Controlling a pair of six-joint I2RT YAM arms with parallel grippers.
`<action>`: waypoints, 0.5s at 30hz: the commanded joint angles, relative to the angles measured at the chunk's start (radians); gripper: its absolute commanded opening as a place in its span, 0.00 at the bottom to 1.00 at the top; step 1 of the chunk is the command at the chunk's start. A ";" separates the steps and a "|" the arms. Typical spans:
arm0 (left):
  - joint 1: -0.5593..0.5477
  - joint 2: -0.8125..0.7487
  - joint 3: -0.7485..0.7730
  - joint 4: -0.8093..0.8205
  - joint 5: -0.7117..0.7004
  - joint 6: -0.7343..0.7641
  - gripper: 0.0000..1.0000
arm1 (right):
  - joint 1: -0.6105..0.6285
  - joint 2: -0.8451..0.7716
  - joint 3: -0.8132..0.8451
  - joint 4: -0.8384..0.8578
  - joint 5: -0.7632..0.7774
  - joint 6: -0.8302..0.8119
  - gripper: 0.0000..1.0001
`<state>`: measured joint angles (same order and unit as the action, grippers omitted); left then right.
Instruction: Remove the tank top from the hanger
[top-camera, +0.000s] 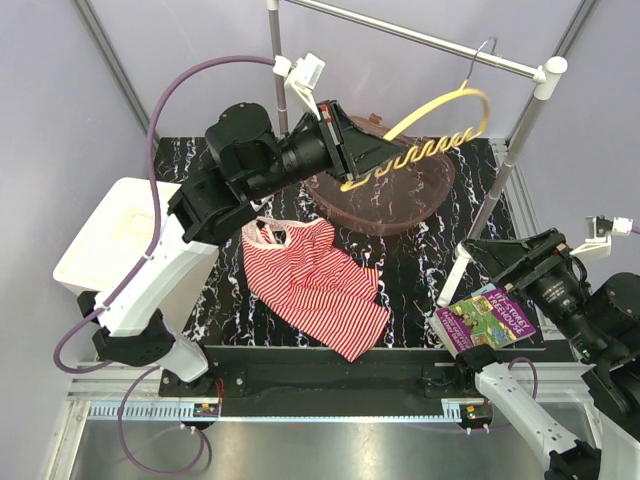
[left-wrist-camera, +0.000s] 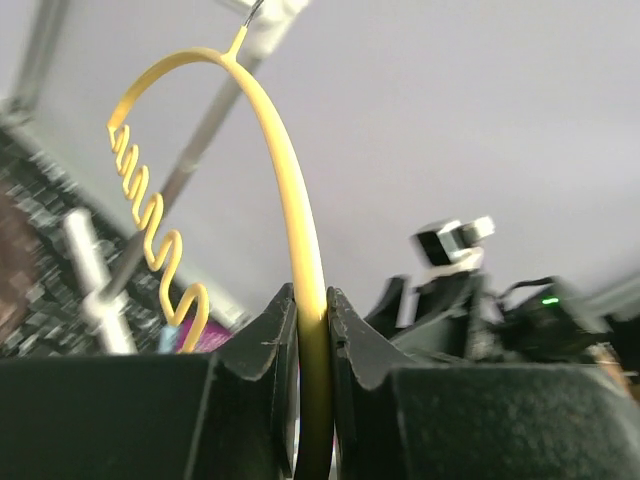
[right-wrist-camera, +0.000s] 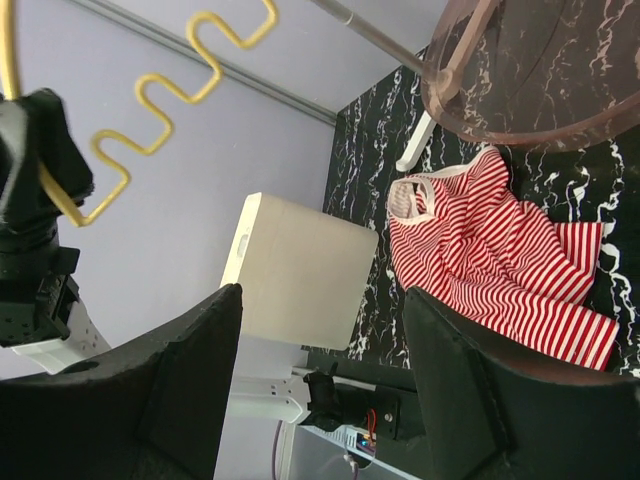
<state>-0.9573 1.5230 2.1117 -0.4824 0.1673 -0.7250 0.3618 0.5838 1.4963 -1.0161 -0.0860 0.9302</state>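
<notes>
One hanger (left-wrist-camera: 292, 200) end clamped, tank top (top-camera: 315, 280) well apart

The rail (top-camera: 420, 38) crosses high over the back of the desk (top-camera: 415, 275), carried by a left post (top-camera: 272, 50) and a right post (top-camera: 515, 150). The hanger (top-camera: 440, 110) hangs from it between them, its low end pinched in the left gripper (left-wrist-camera: 311, 300), whose arm (top-camera: 250, 160) bars the back-left corner. Under the hanger a round brown dish (top-camera: 400, 205) fills the back middle. The top (top-camera: 315, 275) covers the centre. A white box (top-camera: 110, 235) stands at the left edge. A book (top-camera: 487, 315) lies at the front right, beside the right gripper (right-wrist-camera: 322, 295), whose jaws stand wide apart. Bare desk shows between top and book, and in a narrow strip left of the top.
</notes>
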 joint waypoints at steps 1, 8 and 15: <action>0.012 0.041 0.037 0.306 0.058 -0.091 0.00 | 0.005 -0.006 0.051 -0.018 0.063 -0.024 0.73; 0.017 0.201 0.143 0.355 0.112 -0.205 0.00 | 0.003 -0.015 0.071 -0.048 0.078 -0.030 0.73; 0.019 0.227 0.119 0.350 0.098 -0.217 0.00 | 0.005 -0.027 0.096 -0.087 0.120 -0.045 0.74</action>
<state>-0.9424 1.7866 2.2082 -0.2543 0.2470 -0.9203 0.3618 0.5644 1.5524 -1.0779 -0.0261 0.9123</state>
